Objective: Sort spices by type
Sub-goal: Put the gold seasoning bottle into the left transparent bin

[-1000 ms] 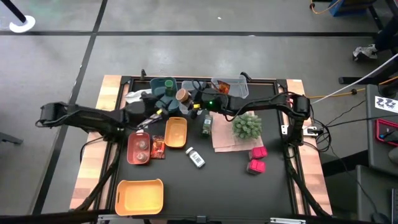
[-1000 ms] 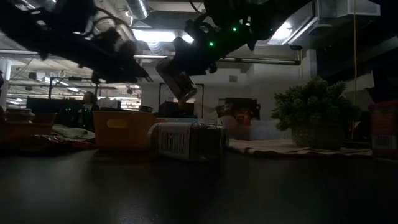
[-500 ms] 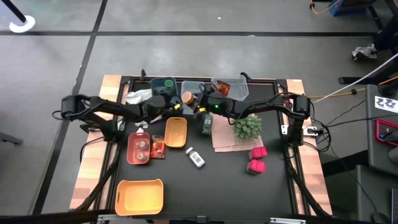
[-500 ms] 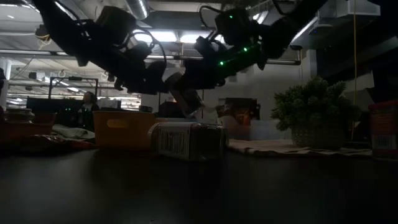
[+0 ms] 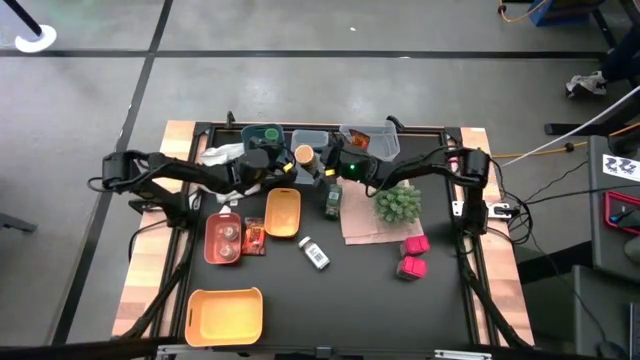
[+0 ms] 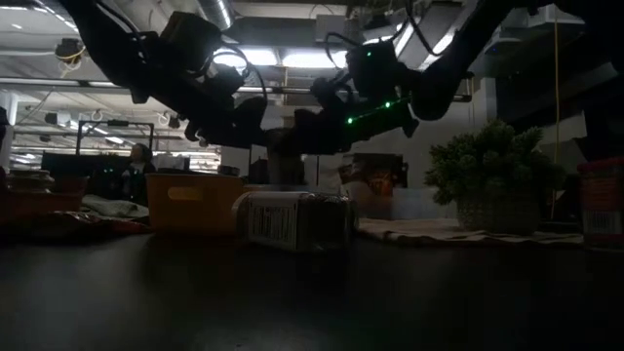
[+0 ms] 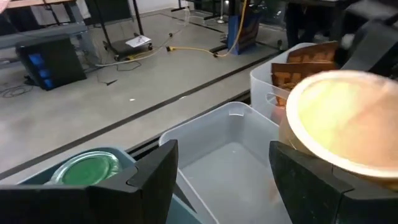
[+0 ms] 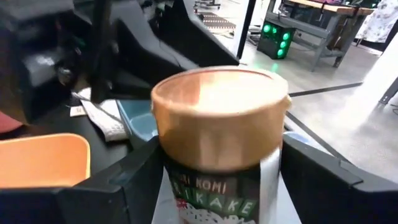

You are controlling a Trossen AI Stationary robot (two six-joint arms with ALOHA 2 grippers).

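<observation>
My right gripper [image 8: 217, 205] pinches the orange-lidded jar [image 8: 219, 134] upright, long axis vertical, lid up, above the clear bin [image 7: 231, 155] at the table's back. My left gripper [image 7: 221, 186] is spread nearby. Sorting seems roughly half done: white bottle [image 5: 316, 254] and magenta boxes [image 5: 412, 256] lie loose.

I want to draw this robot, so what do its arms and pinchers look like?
Both arms are thin and dark, almost black, made of jointed sections with loose black cables looping along them. The right arm carries small glowing green lights near its wrist. Each arm ends in two flat, dark, blocky fingers: see the left gripper and the right gripper.
</observation>
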